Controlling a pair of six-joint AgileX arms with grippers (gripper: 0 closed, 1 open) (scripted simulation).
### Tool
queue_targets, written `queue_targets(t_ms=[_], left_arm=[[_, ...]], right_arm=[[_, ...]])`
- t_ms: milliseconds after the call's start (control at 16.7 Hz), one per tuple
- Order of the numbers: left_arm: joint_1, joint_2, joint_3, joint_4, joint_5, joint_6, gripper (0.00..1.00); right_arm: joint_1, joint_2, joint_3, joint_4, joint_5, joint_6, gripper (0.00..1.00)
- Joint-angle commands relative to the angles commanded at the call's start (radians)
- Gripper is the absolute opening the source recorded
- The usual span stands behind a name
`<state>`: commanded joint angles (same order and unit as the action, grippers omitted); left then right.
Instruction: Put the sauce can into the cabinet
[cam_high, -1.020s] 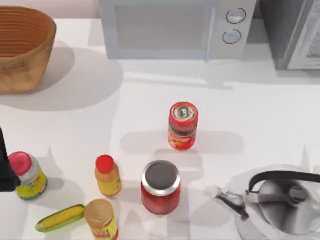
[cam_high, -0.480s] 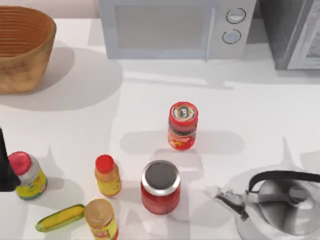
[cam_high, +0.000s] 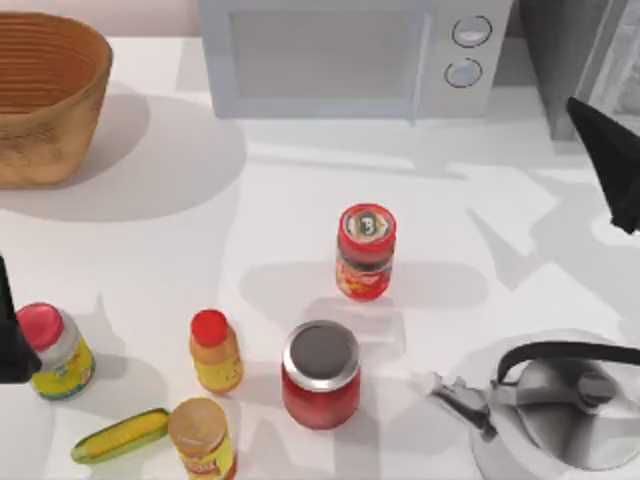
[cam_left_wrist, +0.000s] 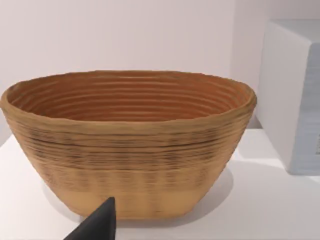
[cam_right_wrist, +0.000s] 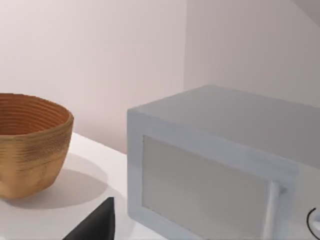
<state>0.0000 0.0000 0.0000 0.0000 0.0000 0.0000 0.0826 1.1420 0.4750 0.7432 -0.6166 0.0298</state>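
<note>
While the sauce can (cam_high: 366, 250) stands upright near the table's middle, the right arm's gripper (cam_high: 608, 160) hangs at the right edge, in front of the cabinet (cam_high: 580, 60).

Top view: the can is apart from both grippers, behind the grey-lidded red jar (cam_high: 321, 373) and in front of the microwave (cam_high: 350, 55); the left gripper (cam_high: 12, 330) sits at the left edge beside a red-capped jar (cam_high: 52, 350); whether either tool is spread or pressed together cannot be told. Left wrist view: a woven basket (cam_left_wrist: 130, 145) on the white table (cam_left_wrist: 260, 200). Right wrist view: the basket (cam_right_wrist: 30, 145) and the microwave (cam_right_wrist: 220, 170).
</note>
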Motion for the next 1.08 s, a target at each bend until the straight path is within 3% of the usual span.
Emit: queue_targets(t_ms=[600,840,1080], left_arm=[[0.0,0.0,0.0,0.0,0.0,0.0,1.0],[0.0,0.0,0.0,0.0,0.0,0.0,1.0],[0.0,0.0,0.0,0.0,0.0,0.0,1.0]], right_arm=[[0.084,1.111,0.428,0.662,-0.544,0.03,1.0],[0.109,1.347,0.521,0.809,-0.672,0.039,1.0],[0.12,1.415,0.546,0.851,-0.712,0.042,1.0]])
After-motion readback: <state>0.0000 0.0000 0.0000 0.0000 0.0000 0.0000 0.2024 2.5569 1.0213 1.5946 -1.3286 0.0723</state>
